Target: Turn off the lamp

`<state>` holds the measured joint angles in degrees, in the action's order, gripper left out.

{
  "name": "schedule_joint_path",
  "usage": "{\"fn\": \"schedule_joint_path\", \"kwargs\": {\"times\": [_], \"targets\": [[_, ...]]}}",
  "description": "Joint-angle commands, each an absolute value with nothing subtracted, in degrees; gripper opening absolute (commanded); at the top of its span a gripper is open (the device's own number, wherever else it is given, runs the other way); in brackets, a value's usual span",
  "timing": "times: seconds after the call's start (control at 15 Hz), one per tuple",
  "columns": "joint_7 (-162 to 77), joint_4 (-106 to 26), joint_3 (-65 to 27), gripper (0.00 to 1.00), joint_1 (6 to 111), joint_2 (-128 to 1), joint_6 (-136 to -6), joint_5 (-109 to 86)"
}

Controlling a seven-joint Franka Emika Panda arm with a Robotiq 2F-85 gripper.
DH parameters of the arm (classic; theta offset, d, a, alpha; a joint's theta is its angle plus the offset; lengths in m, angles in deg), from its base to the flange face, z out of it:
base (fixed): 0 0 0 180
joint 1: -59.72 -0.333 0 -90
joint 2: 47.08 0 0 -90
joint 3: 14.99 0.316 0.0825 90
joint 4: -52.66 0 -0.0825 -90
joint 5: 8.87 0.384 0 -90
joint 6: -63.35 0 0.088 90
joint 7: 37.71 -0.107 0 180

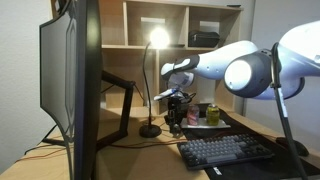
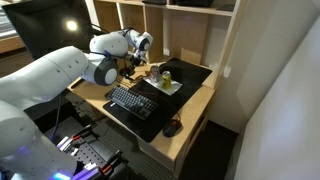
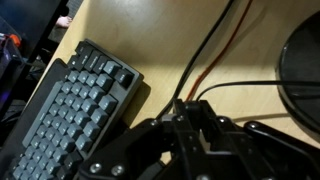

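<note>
The slim black lamp stands on the desk beside the monitor. Its small head glows brightly and its round base rests on the wood. My gripper points down just beside the base, low over the desk, with its jaws slightly open and nothing between them. In the wrist view my gripper hangs over bare wood and cables, and a dark round shape at the right edge looks like the lamp's base. In an exterior view my gripper is at the back of the desk; the lamp is hard to make out there.
A large monitor on a thick black arm fills the left. A keyboard lies on a black mat in front. A pinkish red can stands close to the gripper. Cables cross the wood. A mouse sits near the desk edge.
</note>
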<state>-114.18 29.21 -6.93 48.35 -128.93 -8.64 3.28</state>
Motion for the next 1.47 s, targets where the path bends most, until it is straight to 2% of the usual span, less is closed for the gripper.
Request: {"fn": "schedule_joint_path", "kwargs": {"times": [0.0,0.33,0.47,0.93,1.4], "targets": [[-114.31,27.92,-8.39,0.51,48.33,-129.18,-7.1,1.6],[-112.79,29.18,-10.2,0.87,47.55,-130.89,-9.46,-1.97],[-112.57,29.73,-10.52,0.97,47.17,-130.85,-9.6,-3.17],[-109.83,34.17,-12.58,1.0,44.23,-132.75,-17.0,-9.61],[-108.87,31.74,-14.38,1.0,43.74,-132.11,-27.64,-9.27]]}}
